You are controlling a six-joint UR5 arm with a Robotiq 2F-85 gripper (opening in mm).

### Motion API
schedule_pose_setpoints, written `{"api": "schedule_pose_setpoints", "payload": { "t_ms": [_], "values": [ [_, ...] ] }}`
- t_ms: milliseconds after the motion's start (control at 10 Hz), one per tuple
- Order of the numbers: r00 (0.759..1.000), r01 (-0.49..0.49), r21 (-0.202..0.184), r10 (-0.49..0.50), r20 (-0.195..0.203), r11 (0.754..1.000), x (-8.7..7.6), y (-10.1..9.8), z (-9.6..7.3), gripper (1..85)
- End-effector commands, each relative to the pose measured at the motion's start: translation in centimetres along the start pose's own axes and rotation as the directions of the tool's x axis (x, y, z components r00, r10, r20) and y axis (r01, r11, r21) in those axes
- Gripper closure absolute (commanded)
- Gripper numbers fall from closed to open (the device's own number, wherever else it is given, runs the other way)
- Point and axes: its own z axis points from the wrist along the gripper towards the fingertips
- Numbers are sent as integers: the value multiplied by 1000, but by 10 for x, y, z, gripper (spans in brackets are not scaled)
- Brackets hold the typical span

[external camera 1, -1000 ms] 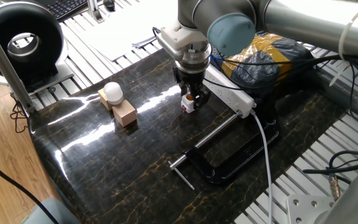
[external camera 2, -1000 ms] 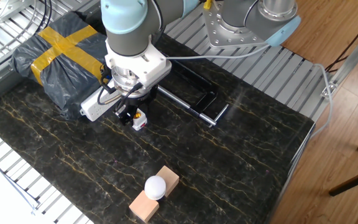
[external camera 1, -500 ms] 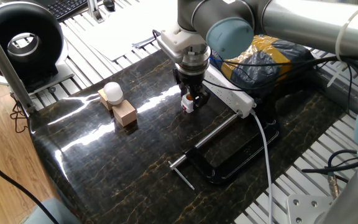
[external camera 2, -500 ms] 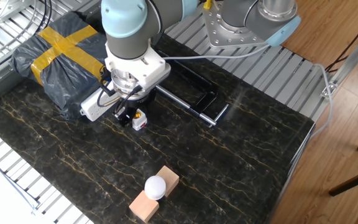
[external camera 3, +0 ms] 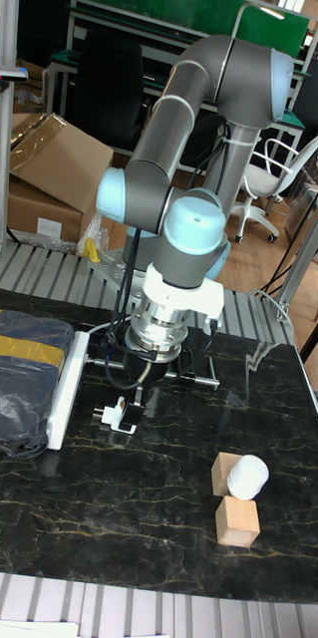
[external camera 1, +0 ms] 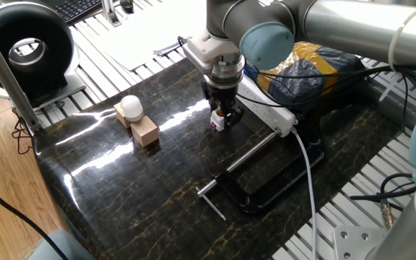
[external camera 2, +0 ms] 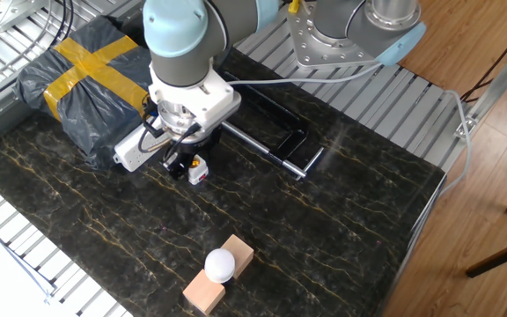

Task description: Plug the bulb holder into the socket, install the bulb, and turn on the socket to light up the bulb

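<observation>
The bulb holder (external camera 1: 219, 121) (external camera 2: 198, 169) (external camera 3: 119, 413) is a small white cube with a copper-orange opening. It sits low over the dark table, just in front of the socket (external camera 1: 267, 108) (external camera 2: 130, 150) (external camera 3: 67, 389), a long white power strip. My gripper (external camera 1: 221, 114) (external camera 2: 187, 164) (external camera 3: 134, 404) points down and is shut on the bulb holder at its fingertips. The bulb (external camera 1: 131, 107) (external camera 2: 220, 263) (external camera 3: 246, 476) is white and round. It rests on a wooden cube far from the gripper.
Two tan wooden cubes (external camera 1: 146, 132) (external camera 2: 204, 292) (external camera 3: 237, 521) stand by the bulb. A black clamp (external camera 1: 262, 184) (external camera 2: 280, 132) with a steel rod lies past the socket's end. A grey bag with yellow tape (external camera 1: 313, 65) (external camera 2: 77, 75) (external camera 3: 14, 374) lies behind the socket.
The wrist has shifted a few pixels and tilted a little. The bulb holder stays almost where it was, and nothing else has moved.
</observation>
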Motion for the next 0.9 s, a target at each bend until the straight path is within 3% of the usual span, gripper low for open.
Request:
{"api": "schedule_pose_setpoints", "payload": {
  "t_ms": [0, 300, 600, 800],
  "values": [
    [1000, -16, -7, 16, 13, 1000, -3, 0, 2, 313],
    [1000, -18, -7, 18, 12, 1000, -3, 0, 4, 323],
    [999, -31, -10, 32, 11, 999, -3, 0, 5, 393],
    [999, -53, -20, 53, 13, 998, -4, 3, 4, 523]
  ]
}}
